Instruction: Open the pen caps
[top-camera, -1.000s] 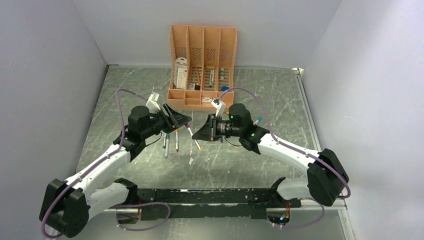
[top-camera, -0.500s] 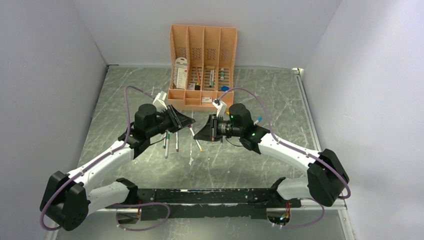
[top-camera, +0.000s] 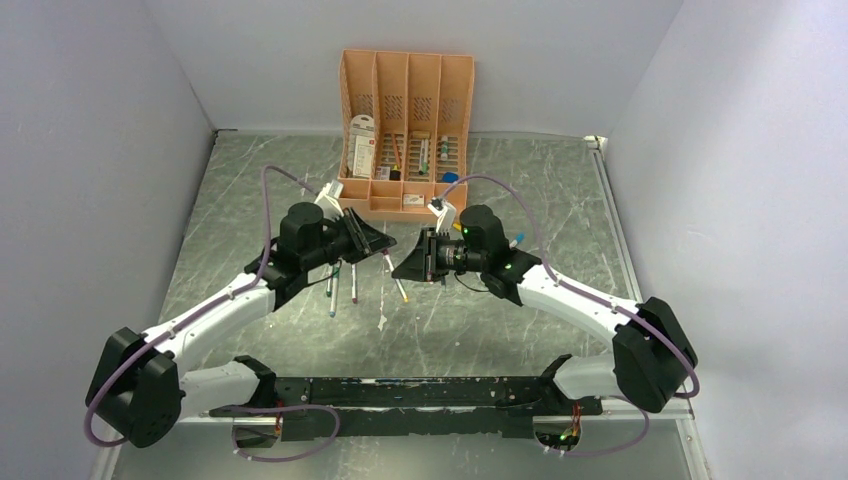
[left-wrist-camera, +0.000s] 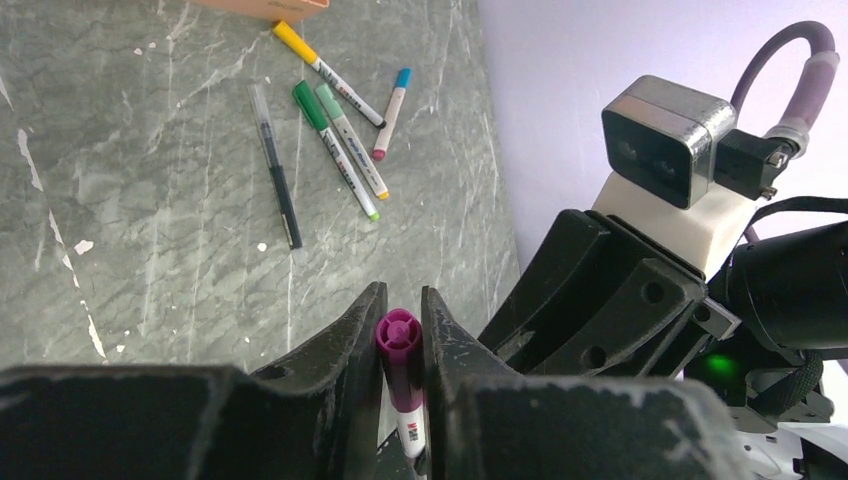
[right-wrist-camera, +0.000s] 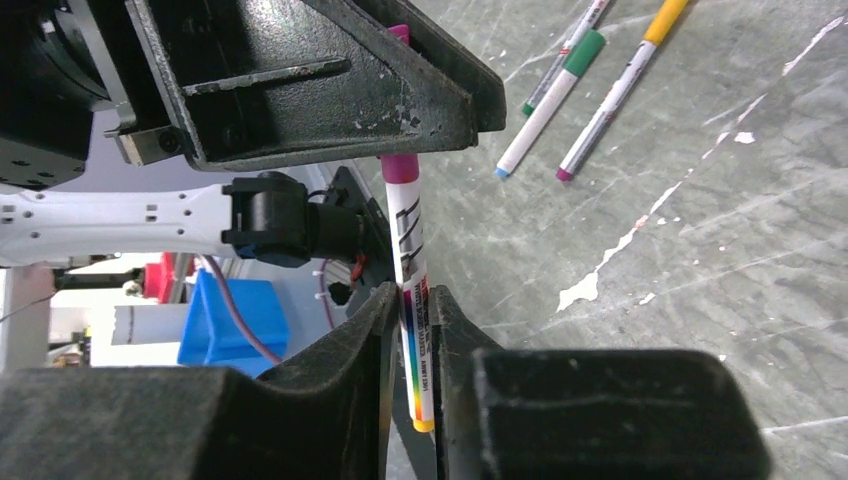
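Observation:
One pen (right-wrist-camera: 408, 235) with a pale barrel is held between both grippers above the table. My left gripper (left-wrist-camera: 400, 300) is shut on its purple cap (left-wrist-camera: 399, 345), which also shows in the right wrist view (right-wrist-camera: 398, 167). My right gripper (right-wrist-camera: 410, 298) is shut on the barrel near its yellow end (right-wrist-camera: 424, 424). The cap sits on the pen. In the top view the two grippers (top-camera: 372, 243) (top-camera: 403, 266) face each other at the table's middle. Several other capped pens (left-wrist-camera: 338, 135) lie on the table beyond.
The peach-orange organiser (top-camera: 405, 75) with card packets stands at the back centre. Three pens (top-camera: 342, 285) lie under the left arm. A blue-capped pen (top-camera: 515, 241) lies behind the right wrist. A small white chip (top-camera: 382, 321) lies in front.
My left arm has moved to the right and forward, closing the gap to the right gripper. The right gripper has barely moved.

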